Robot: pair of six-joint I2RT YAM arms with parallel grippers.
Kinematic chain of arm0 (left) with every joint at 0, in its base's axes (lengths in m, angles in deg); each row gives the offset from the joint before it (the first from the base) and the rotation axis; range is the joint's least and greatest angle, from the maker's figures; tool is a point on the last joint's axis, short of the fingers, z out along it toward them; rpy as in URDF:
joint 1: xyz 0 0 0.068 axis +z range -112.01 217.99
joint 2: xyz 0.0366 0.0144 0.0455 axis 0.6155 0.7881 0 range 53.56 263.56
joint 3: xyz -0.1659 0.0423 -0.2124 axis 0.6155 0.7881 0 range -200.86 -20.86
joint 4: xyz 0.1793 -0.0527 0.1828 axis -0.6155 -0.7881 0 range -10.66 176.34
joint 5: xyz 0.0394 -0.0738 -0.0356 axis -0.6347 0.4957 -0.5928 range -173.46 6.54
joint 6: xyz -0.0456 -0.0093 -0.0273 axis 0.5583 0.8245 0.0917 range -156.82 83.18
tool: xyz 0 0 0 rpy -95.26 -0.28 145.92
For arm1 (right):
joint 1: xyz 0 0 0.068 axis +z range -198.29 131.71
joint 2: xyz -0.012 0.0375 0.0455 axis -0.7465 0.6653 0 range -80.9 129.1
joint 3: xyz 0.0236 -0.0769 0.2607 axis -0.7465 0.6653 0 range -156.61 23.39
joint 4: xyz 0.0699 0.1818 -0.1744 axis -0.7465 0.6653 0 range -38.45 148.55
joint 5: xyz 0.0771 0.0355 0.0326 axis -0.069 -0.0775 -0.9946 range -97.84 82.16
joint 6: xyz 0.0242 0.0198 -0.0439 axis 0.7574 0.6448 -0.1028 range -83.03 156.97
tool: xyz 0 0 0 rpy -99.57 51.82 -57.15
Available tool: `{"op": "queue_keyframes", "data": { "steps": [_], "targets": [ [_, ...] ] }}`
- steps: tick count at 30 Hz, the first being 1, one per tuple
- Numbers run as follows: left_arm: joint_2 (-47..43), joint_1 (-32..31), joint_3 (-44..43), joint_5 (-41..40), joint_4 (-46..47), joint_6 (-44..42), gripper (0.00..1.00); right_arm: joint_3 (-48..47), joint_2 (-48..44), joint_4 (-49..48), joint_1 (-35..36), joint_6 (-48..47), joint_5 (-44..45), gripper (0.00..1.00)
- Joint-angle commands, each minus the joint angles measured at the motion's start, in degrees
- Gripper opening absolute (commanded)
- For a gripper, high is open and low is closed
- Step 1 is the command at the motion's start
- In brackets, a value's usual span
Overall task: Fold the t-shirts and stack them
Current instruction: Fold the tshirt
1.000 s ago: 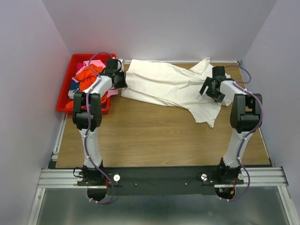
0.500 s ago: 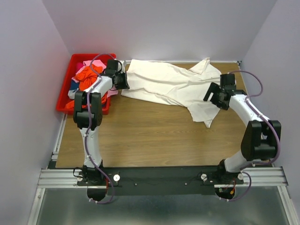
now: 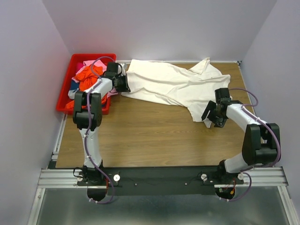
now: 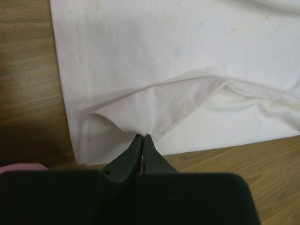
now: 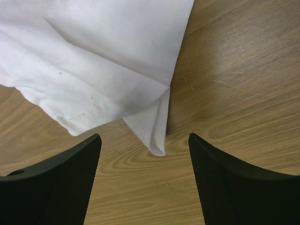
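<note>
L fingers pinch white t-shirt at its left hem; R fingers spread wide over its near-right corner tip.

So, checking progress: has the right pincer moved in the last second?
Yes. The right pincer moved nearer the base rail, to the near corner of the white t-shirt.

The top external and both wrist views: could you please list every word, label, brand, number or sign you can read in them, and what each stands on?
None: no readable text shows in any view.
The large plain white cloth t-shirt carries only faint specks and stains, no print or tag.
The red plastic bin shows no label.
</note>
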Motion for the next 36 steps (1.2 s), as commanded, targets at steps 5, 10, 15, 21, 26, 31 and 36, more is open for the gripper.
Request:
{"op": "queue_keyframes", "data": {
  "steps": [5, 10, 15, 21, 26, 31, 36],
  "targets": [
    [-3.41, 0.24, 0.84, 1.04, 0.72, 0.13, 0.00, 1.54, 2.38, 0.78, 0.24, 1.69, 1.37, 0.63],
    [-3.50, 0.24, 1.02, 0.86, 0.72, 0.13, 0.00, 2.69, 2.29, 0.78, 0.24, 1.95, 0.84, 0.59],
    [-3.49, 0.24, 1.11, 0.78, 0.72, -0.13, 0.00, 3.21, 2.81, 0.34, 0.24, 2.04, 0.49, 0.45],
    [-3.67, 0.24, 1.37, 0.60, 0.89, -0.22, 0.00, 1.99, 3.26, -0.01, 0.24, 1.60, 1.37, 0.14],
    [-4.72, 0.32, 1.98, -0.10, 0.81, -0.39, 0.00, -1.17, 1.24, 2.27, 0.33, 0.37, 2.77, 0.00],
    [-6.57, 0.85, 2.86, -1.33, 0.02, -0.31, 0.00, -5.83, -1.14, 7.80, 0.24, -2.00, 8.13, 0.00],
    [-10.77, 1.82, 5.32, -3.27, -0.95, -0.39, 0.00, -11.54, -3.15, 14.66, 0.24, -4.99, 14.10, 0.00]
  ]
}}
